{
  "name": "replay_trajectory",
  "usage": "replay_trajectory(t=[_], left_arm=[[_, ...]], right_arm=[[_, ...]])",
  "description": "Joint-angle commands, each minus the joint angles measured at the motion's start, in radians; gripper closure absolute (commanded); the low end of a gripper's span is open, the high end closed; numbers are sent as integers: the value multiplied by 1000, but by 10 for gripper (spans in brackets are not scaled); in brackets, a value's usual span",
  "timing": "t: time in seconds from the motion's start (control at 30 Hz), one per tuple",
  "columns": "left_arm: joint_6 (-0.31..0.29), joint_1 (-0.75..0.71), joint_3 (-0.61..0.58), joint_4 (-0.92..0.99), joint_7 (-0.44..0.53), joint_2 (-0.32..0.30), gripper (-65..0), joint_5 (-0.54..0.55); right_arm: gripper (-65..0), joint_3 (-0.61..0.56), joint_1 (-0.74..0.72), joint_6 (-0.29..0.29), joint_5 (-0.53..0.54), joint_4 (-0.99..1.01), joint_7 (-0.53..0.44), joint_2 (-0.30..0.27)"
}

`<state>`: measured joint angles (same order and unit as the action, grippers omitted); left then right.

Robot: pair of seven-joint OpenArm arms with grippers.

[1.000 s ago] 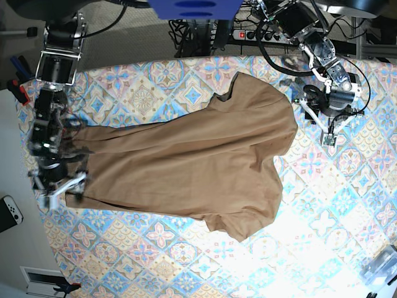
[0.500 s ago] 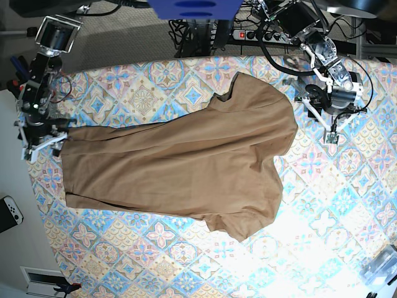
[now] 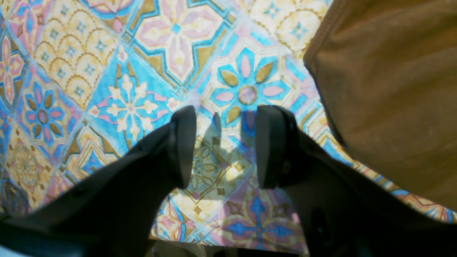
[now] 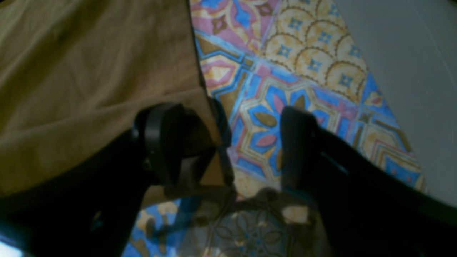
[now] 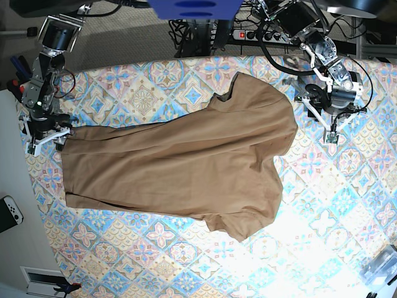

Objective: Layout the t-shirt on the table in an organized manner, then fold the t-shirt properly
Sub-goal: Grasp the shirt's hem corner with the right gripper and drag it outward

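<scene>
The tan-brown t-shirt point(image 5: 186, 155) lies spread on the patterned table point(image 5: 155, 239), hem to the left, collar to the upper right, one sleeve at the bottom. My right gripper point(image 5: 46, 138) stands open at the far hem corner. In the right wrist view that gripper point(image 4: 228, 146) has its left finger point(image 4: 164, 142) by the t-shirt point(image 4: 89, 71) edge, and a strip of cloth reaches into the gap ungripped. My left gripper point(image 5: 319, 121) hovers open beside the shoulder. The left wrist view shows this gripper point(image 3: 226, 146) empty above bare table point(image 3: 125, 89), the t-shirt point(image 3: 392, 89) just to its right.
The table's left edge runs close past my right gripper, with a pale surface point(image 4: 410, 71) beyond it. A white game controller point(image 5: 9, 211) lies off the table at the left. A clear plastic object point(image 5: 381, 264) sits at the bottom right. Cables and a power strip point(image 5: 260, 34) are behind.
My right arm has left the near hem corner and moved up along the hem to the far corner, jaws still open. The left arm and the shirt have hardly moved.
</scene>
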<state>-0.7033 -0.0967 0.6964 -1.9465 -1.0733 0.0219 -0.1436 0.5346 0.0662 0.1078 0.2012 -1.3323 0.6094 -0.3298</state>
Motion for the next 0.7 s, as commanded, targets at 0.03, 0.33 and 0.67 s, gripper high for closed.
replay_trajectory(t=[0.03, 0.33, 0.67], left_arm=[[5, 8, -1, -17, 14, -4, -268, 0], [5, 12, -1, -17, 14, 0, -268, 0], [5, 8, -1, -17, 14, 0, -268, 0]], right_arm=[[-397, 3, 2, -1, 4, -16, -29, -18], [-234, -46, 2, 105, 1, -17, -21, 4], [0, -38, 2, 103, -1, -56, -19, 4]])
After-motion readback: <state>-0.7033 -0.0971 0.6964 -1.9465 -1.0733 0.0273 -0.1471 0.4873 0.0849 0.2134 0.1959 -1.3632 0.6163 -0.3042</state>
